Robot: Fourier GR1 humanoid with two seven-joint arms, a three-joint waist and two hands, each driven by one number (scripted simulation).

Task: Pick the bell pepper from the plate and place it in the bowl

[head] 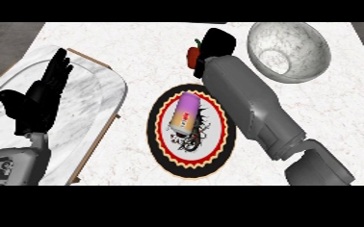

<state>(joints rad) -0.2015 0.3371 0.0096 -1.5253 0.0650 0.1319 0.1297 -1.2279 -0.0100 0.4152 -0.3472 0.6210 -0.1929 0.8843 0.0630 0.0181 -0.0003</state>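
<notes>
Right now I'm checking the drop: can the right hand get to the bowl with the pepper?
Probably yes: the right hand with the bell pepper is beside the bowl, nothing between them.

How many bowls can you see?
1. The bowl sits at the counter's top right, beside the right hand holding the bell pepper. None seems hidden.
</notes>
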